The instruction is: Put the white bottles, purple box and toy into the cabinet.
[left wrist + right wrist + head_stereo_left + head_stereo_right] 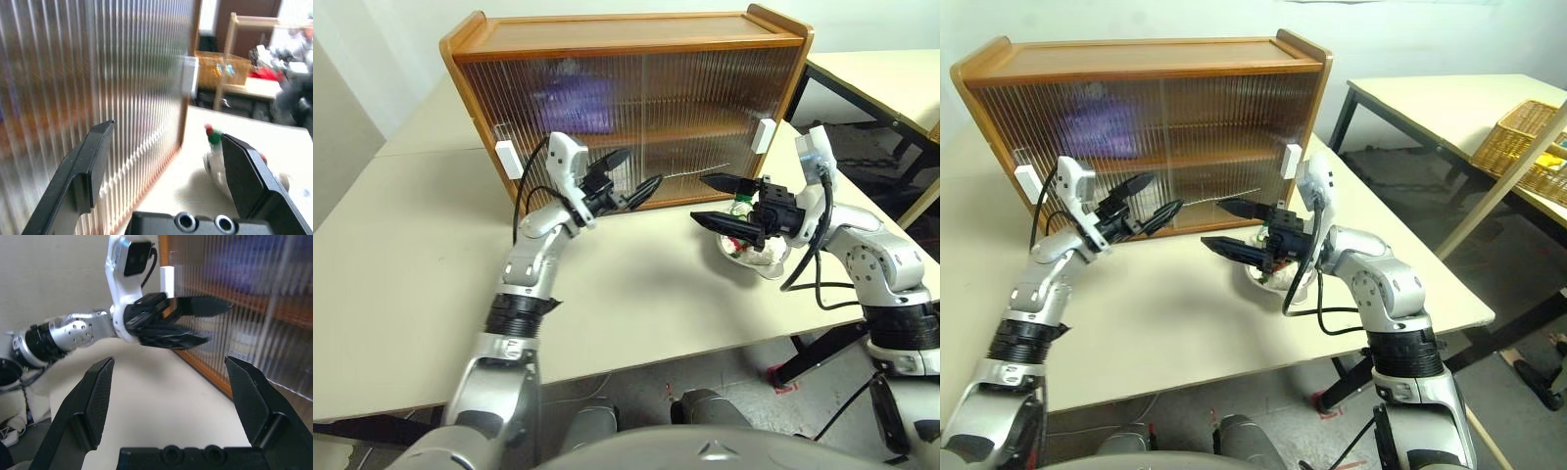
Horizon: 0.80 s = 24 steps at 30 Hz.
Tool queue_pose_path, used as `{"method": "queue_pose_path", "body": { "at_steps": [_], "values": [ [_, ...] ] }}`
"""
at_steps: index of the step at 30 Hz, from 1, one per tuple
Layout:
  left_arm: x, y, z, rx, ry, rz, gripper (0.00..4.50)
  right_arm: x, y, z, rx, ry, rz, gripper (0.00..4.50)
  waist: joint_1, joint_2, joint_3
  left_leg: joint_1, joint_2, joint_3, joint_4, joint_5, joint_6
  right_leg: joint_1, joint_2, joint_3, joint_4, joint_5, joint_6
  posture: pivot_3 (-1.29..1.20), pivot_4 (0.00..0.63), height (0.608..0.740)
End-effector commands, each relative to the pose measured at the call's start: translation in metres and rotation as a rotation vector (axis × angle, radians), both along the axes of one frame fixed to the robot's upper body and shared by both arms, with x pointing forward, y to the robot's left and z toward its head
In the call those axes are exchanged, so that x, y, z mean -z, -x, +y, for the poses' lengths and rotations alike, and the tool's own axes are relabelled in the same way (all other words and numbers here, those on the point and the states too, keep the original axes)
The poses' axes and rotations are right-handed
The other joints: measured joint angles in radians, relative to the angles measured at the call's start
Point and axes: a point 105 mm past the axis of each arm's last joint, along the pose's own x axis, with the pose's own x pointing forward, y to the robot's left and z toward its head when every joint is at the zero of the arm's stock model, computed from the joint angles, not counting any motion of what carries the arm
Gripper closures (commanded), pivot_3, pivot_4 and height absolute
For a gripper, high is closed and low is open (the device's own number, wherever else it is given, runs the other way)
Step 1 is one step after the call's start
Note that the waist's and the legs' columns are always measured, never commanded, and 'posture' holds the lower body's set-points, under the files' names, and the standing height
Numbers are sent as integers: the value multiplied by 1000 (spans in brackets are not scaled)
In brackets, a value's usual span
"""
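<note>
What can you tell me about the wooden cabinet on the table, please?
The cabinet is a wide honey-brown wooden box standing upright on the pale table. Two ribbed translucent sliding doors, each with a white handle at its outer edge, look shut. A middle shelf and a blurred purple shape show through them. Neither gripper touches it.

Behind the ribbed sliding doors of the cabinet (636, 108), the purple box (576, 96) was no more than a lilac smear on the upper shelf, its edges and markings impossible to make out. Anything else on the shelves was lost behind the ribbing; the white bottles could not be made out. The toy (744, 235) sat in a clear bowl (773, 259) on the desk (411, 274), mostly covered by the right tool (724, 201), so only bits of white, red and green showed. In the left wrist view the toy (213, 147) was blurred and partly hidden by a black finger (247, 176).
</note>
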Motion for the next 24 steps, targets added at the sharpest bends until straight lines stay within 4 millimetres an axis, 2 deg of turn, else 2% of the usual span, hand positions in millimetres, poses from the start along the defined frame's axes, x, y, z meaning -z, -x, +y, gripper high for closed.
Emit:
{"method": "queue_pose_path", "body": {
  "at_steps": [1,5,8,12,16,19,24],
  "values": [
    [-5,14,13,100,32,60,24,0,-3,-7,46,10,-17,0,-3,1,0,-1,1,-1,0,0,0,-1,0,0,0,0,0,-142,0,740],
    [-9,24,28,106,15,65,24,-1,-9,-15,101,-1,-24,0,-4,1,-1,-7,3,-3,0,0,0,-7,0,0,0,0,-2,-137,0,740],
    [-10,35,34,128,12,85,24,-1,-21,-27,186,-6,-50,0,-4,2,-1,-8,6,-4,0,0,1,-9,0,1,0,0,-3,-131,0,740],
    [-17,46,39,126,49,95,24,5,-46,-59,362,20,-89,0,-4,2,-1,-9,9,-4,0,0,1,-10,-1,1,0,1,-4,-107,0,740],
    [-22,53,41,127,59,100,24,9,-59,-77,443,33,-119,0,-2,3,-1,-9,14,-4,0,0,2,-11,0,2,0,3,-8,-97,0,740],
    [-22,59,46,114,52,103,24,13,-76,-100,563,58,-151,0,-1,5,-1,-8,15,-6,-1,0,2,-11,2,1,0,6,-13,-76,0,740],
    [-24,64,52,98,49,105,24,14,-97,-119,688,66,-152,0,3,7,-1,-6,17,-10,-3,0,3,-12,3,1,1,7,-14,-68,0,740]
  ]
}}
